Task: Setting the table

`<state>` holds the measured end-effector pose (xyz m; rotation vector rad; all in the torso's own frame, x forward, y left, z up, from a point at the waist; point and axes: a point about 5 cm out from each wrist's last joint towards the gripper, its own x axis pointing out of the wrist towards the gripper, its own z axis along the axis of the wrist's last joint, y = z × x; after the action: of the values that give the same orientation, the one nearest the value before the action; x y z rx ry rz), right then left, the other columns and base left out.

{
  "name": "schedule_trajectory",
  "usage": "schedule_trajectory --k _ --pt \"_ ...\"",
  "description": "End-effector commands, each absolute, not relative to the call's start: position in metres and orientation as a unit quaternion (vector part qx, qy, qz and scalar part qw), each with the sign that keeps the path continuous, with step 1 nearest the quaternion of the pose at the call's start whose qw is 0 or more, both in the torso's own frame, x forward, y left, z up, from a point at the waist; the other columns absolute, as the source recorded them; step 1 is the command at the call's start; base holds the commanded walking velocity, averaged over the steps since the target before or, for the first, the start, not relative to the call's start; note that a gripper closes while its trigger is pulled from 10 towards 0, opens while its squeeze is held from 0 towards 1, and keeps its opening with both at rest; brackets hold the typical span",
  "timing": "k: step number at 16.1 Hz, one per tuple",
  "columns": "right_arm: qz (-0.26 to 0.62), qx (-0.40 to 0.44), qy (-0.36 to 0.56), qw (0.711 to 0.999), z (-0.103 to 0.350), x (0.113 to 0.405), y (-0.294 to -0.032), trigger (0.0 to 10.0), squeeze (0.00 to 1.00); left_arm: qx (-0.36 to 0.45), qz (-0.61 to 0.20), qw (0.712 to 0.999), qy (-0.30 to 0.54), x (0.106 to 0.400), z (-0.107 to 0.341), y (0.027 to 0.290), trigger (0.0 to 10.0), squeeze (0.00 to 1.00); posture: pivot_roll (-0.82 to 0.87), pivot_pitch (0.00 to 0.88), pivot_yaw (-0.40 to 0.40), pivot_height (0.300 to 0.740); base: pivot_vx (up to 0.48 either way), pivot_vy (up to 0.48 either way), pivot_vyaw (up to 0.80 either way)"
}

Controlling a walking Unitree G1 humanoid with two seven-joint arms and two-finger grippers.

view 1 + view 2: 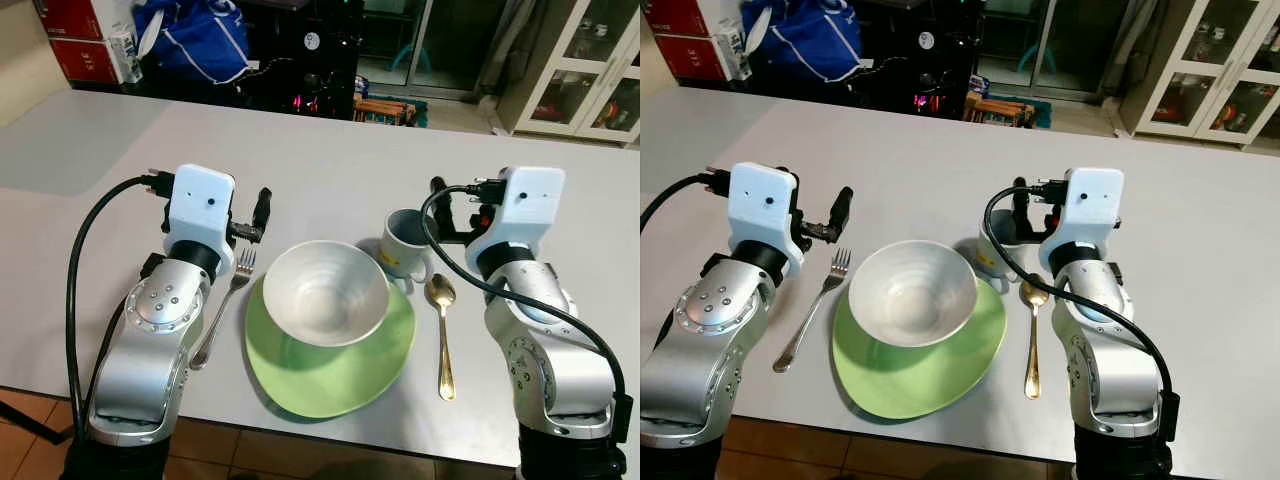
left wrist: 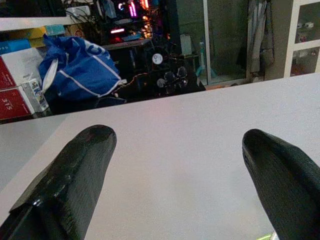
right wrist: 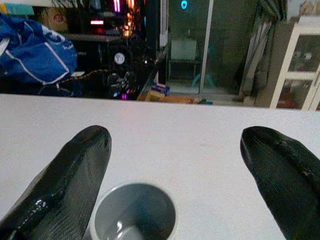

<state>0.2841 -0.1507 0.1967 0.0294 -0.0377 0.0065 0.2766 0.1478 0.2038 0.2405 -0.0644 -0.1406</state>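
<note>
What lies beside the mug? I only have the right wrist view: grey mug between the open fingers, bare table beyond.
Observer: A gold spoon lies on the table just to the mug's right.
Operator: Any plate?
Observer: Yes, a green plate with a white bowl on it, left of the mug.
Operator: And a fork?
Observer: A fork lies left of the plate, near the left gripper, whose fingers are open.
</note>
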Motion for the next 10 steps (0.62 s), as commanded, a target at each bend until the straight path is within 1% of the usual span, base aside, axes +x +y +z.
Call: schedule_trajectory --k 1,4,7,10 --pt "0.007 0.027 -0.029 0.999 0.2021 0.2811 -0.1526 10.0 0.00 0.123 -0.075 0.989 -0.033 0.2754 0.2024 0.1467 10.0 0.00 0.04 0.000 -0.013 0.740 0.000 0.000 0.00" --pt "0.000 0.031 -0.041 0.999 0.2005 0.2791 -0.1521 10.0 0.00 0.129 -0.084 0.987 -0.042 0.2738 0.2057 0.1434 10.0 0.00 0.06 0.000 -0.011 0.740 0.000 0.000 0.00" --pt "0.000 0.036 -0.035 0.999 0.1990 0.2775 -0.1506 10.0 0.00 0.131 -0.081 0.987 -0.038 0.2743 0.2033 0.1467 10.0 0.00 0.04 0.000 -0.005 0.740 0.000 0.000 0.00" --pt "-0.002 0.035 -0.036 0.999 0.1984 0.2782 -0.1539 10.0 0.00 0.135 -0.082 0.987 -0.038 0.2749 0.2024 0.1465 10.0 0.00 0.05 0.000 -0.007 0.740 -0.296 0.000 0.00"
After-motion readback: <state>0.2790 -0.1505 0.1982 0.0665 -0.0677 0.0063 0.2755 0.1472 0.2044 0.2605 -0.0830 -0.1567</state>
